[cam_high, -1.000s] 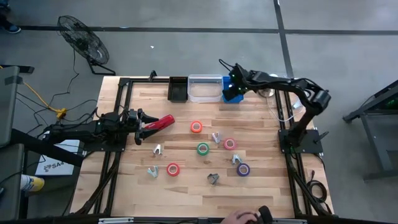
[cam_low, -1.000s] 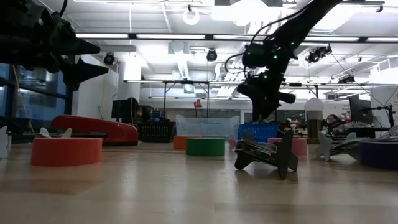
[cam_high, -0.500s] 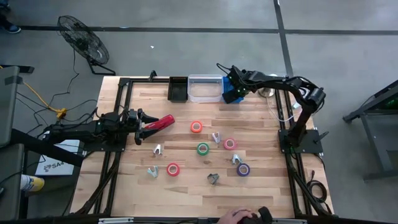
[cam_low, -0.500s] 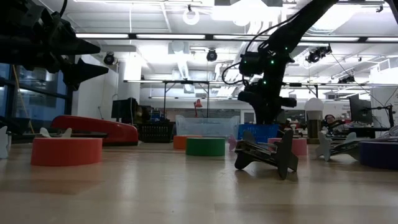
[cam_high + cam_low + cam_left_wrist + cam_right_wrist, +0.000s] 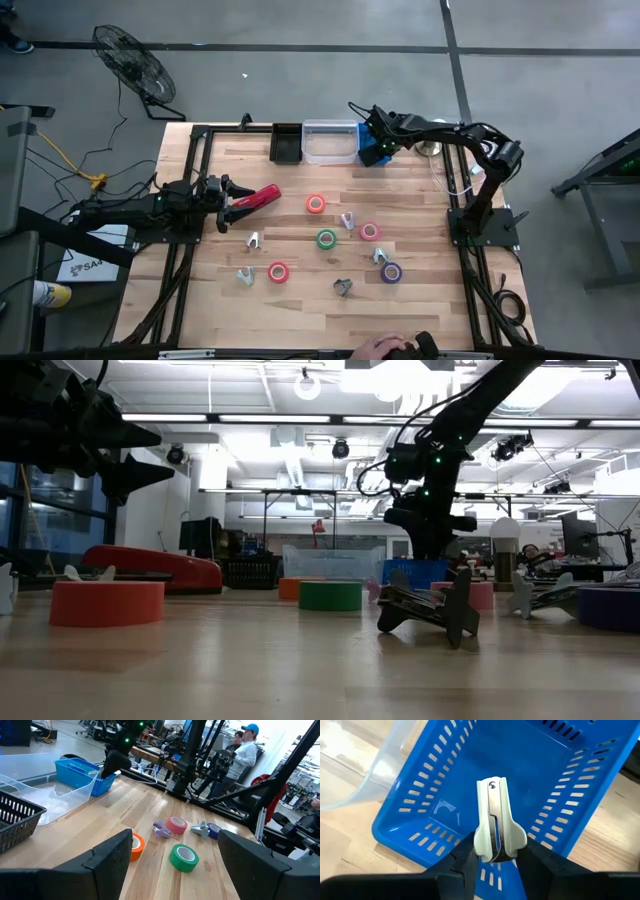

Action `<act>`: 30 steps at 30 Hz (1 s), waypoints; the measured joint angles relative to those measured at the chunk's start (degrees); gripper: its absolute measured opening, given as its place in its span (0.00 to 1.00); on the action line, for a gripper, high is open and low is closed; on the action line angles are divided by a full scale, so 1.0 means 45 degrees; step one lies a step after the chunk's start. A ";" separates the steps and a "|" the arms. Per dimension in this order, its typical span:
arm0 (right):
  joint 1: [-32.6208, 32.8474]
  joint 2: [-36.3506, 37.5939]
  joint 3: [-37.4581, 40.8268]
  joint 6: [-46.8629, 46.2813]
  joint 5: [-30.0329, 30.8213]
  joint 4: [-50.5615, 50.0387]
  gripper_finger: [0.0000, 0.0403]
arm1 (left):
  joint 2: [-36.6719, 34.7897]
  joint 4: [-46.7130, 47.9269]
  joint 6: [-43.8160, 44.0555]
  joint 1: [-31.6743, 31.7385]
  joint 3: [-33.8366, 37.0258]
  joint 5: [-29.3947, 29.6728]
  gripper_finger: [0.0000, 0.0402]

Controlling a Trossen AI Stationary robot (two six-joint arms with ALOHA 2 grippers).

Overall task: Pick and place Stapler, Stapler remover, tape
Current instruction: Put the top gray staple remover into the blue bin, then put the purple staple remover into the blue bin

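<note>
The right gripper's (image 5: pixel 492 857) fingers (image 5: pixel 465 855) pinch a pale staple remover (image 5: pixel 494 822) held just above the blue basket (image 5: pixel 445 785) at the bench's (image 5: pixel 300 305) far edge. The left gripper (image 5: pixel 228 203) hangs with fingers spread wide — empty — beside the red stapler (image 5: pixel 256 198), which lies on the bench left of the tape rolls (image 5: pixel 326 239).

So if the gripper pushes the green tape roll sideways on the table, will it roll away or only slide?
Probably it only slides. The green tape roll lies flat on the wooden table, hole up, so it should not roll unless tipped onto its edge. It looks stiff and likely light, being hollow.
</note>
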State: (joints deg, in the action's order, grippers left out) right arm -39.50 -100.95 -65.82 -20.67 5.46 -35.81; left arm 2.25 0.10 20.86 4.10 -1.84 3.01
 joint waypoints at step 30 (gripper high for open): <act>0.0031 0.0444 -0.0456 0.0034 -0.0323 -0.0177 0.58 | 0.0000 0.0002 0.0003 0.0000 0.0003 -0.0005 0.72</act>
State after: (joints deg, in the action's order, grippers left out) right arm -39.35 -98.95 -67.87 -20.52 4.00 -36.61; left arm 2.25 0.11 20.88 4.10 -1.83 2.98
